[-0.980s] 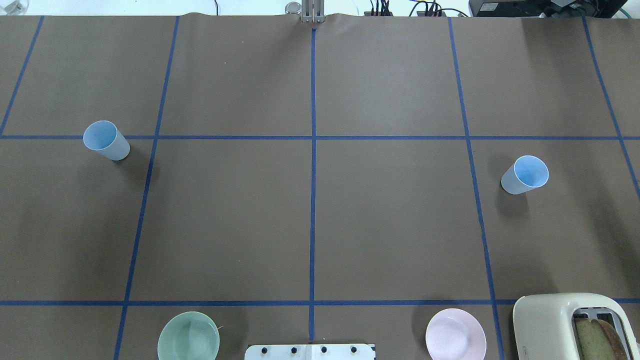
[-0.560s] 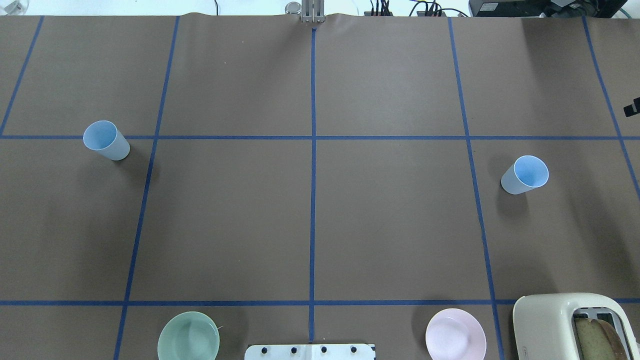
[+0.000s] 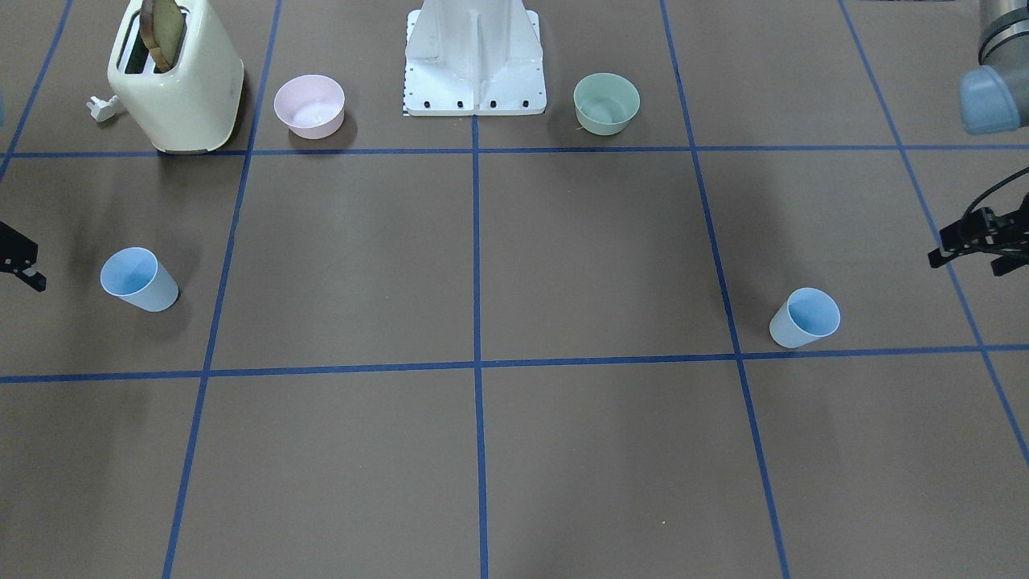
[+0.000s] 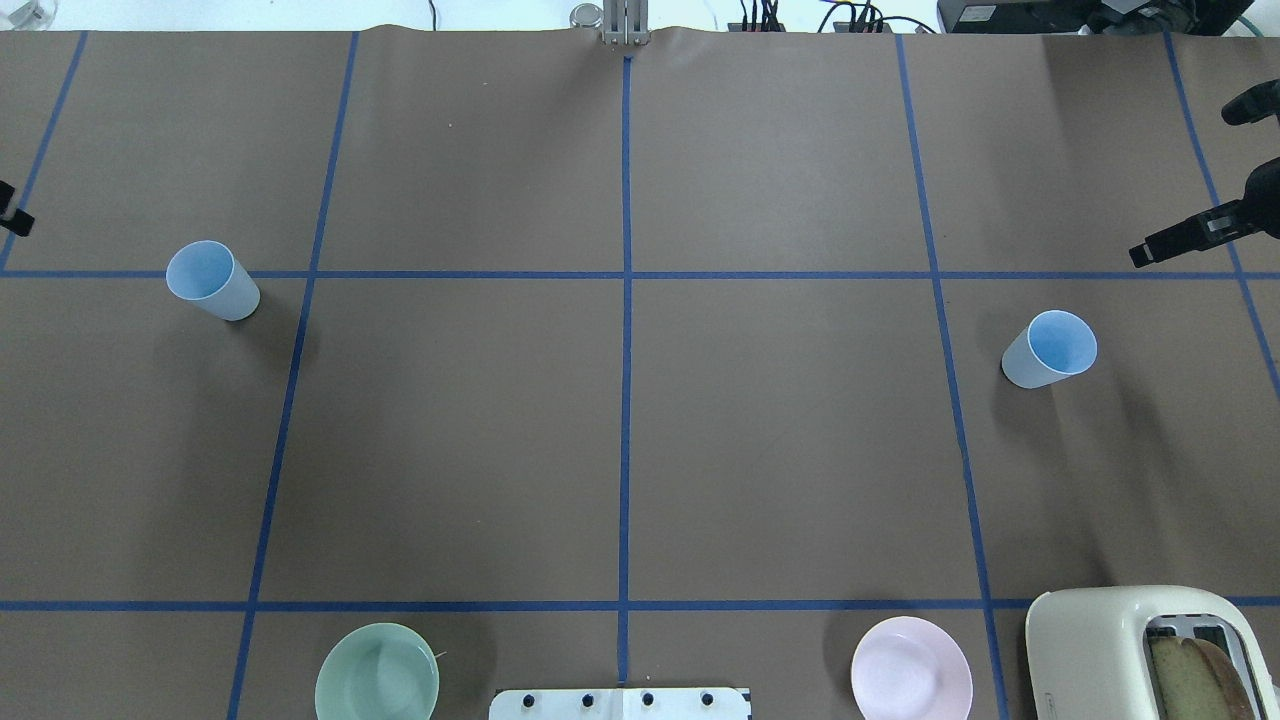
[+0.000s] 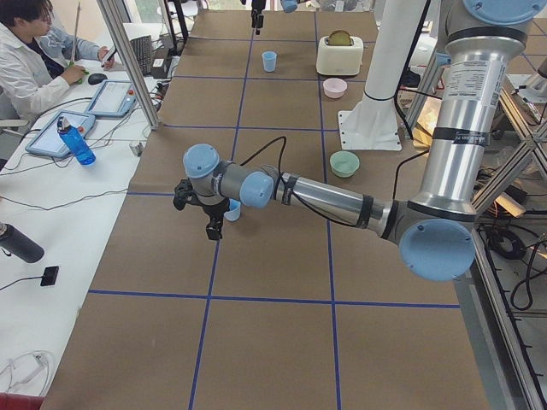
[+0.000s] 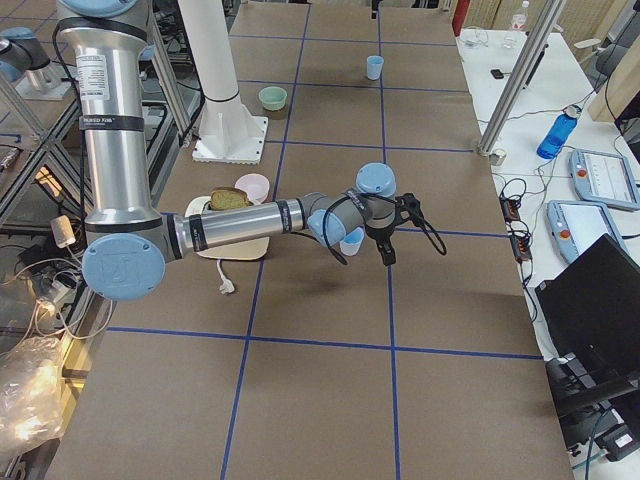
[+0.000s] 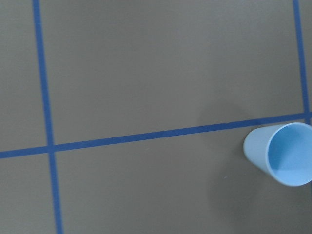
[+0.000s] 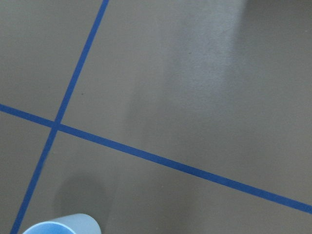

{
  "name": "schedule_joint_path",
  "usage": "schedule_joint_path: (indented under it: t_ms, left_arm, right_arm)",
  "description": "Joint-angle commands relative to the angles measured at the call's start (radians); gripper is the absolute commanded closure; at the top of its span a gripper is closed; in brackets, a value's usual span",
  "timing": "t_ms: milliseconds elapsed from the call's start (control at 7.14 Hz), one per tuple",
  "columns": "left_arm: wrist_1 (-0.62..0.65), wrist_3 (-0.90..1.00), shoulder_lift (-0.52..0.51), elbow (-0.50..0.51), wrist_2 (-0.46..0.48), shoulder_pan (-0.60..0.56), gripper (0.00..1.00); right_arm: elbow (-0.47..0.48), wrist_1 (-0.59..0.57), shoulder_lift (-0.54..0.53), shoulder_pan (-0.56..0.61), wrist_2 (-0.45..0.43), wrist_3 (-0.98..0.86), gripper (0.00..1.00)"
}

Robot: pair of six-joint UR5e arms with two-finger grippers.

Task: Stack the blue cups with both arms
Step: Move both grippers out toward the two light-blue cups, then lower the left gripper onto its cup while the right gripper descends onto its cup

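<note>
Two pale blue cups stand upright and far apart on the brown table. The left cup [image 4: 212, 280] [image 3: 805, 318] shows at the right edge of the left wrist view [image 7: 282, 153]. The right cup [image 4: 1050, 348] [image 3: 138, 279] shows at the bottom left of the right wrist view [image 8: 61, 225]. My left gripper [image 3: 969, 264] hovers open and empty, outward of the left cup; only its tip [image 4: 10, 212] shows overhead. My right gripper [image 4: 1182, 185] hovers open and empty, outward of and beyond the right cup, and is cut off in the front view [image 3: 20, 261].
A pale green bowl [image 4: 377, 672] and a pink bowl [image 4: 911, 668] sit near the white robot base [image 4: 620, 703]. A cream toaster [image 4: 1140, 650] holding bread stands at the near right corner. Blue tape lines grid the table.
Both grippers have come into the overhead view from the table's side edges, the right one further in. The cups have not moved.
</note>
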Motion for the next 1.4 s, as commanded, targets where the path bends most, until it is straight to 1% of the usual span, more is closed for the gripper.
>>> schedule_joint_path:
  t_ms: [0, 140, 280, 420, 700, 980, 1120, 1260]
  left_arm:
    - [-0.015, -0.089, -0.059, 0.037, 0.028, 0.106, 0.07]
    - [-0.036, -0.095, -0.097, 0.091, 0.035, 0.128, 0.08]
    - [-0.102, -0.109, -0.122, 0.158, 0.035, 0.132, 0.09]
    - [-0.160, -0.159, -0.145, 0.201, 0.035, 0.148, 0.09]
    - [-0.170, -0.168, -0.150, 0.210, 0.035, 0.168, 0.12]
    - [-0.171, -0.165, -0.150, 0.211, 0.035, 0.198, 0.22]
    - [-0.171, -0.162, -0.145, 0.213, 0.035, 0.198, 0.26]
    - [-0.171, -0.157, -0.139, 0.213, 0.035, 0.200, 0.31]
  right_arm:
    - [0.022, 0.000, -0.013, -0.026, 0.005, 0.005, 0.00]
    - [0.023, 0.000, -0.016, -0.036, 0.012, 0.005, 0.00]
    - [0.032, 0.000, -0.025, -0.036, 0.029, 0.005, 0.00]
    - [0.040, -0.002, -0.034, -0.037, 0.037, 0.005, 0.00]
    - [0.040, -0.002, -0.038, -0.049, 0.039, 0.005, 0.00]
    - [0.040, -0.002, -0.042, -0.066, 0.039, 0.005, 0.00]
    - [0.040, -0.002, -0.042, -0.071, 0.039, 0.005, 0.00]
    - [0.040, -0.002, -0.042, -0.077, 0.039, 0.005, 0.00]
